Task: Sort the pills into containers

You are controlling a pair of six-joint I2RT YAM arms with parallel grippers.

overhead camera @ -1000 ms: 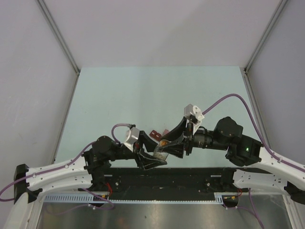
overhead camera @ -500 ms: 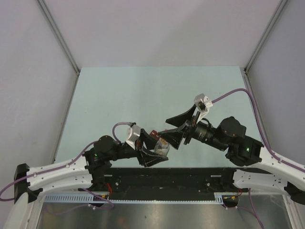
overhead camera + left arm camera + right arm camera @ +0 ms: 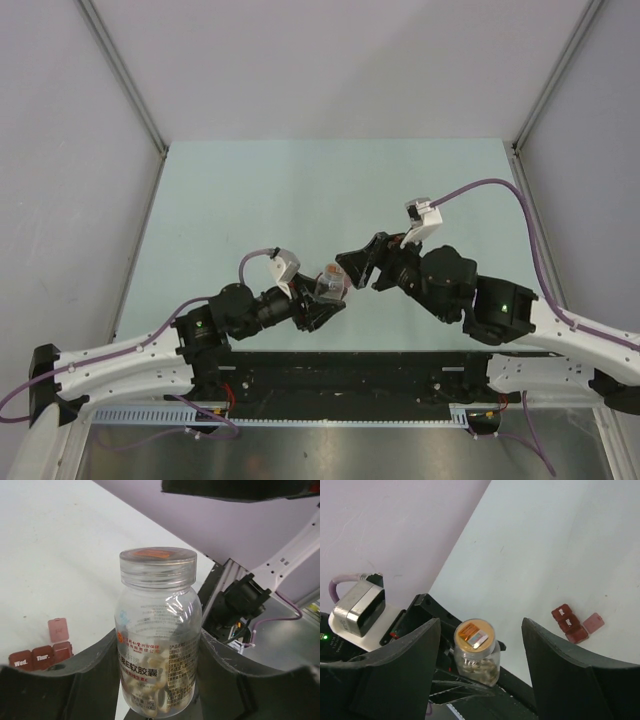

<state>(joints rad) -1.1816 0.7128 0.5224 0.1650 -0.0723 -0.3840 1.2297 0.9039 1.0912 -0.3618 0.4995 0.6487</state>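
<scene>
turning the bottle [image 3: 157,645] over the last 1 s, the left gripper [image 3: 318,305] stays clenched on it; the right gripper [image 3: 352,267] has backed off, jaws spread, facing the cap [image 3: 157,562]. pills [image 3: 150,682] remain sealed inside, so uncapping likely comes next; the pill box [image 3: 568,624] lies apart, 1 lid open.

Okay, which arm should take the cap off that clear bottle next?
Right, probably. The left gripper is shut on the bottle, so it is occupied. The right gripper is open and aimed at the cap, which shows between its fingers.
</scene>
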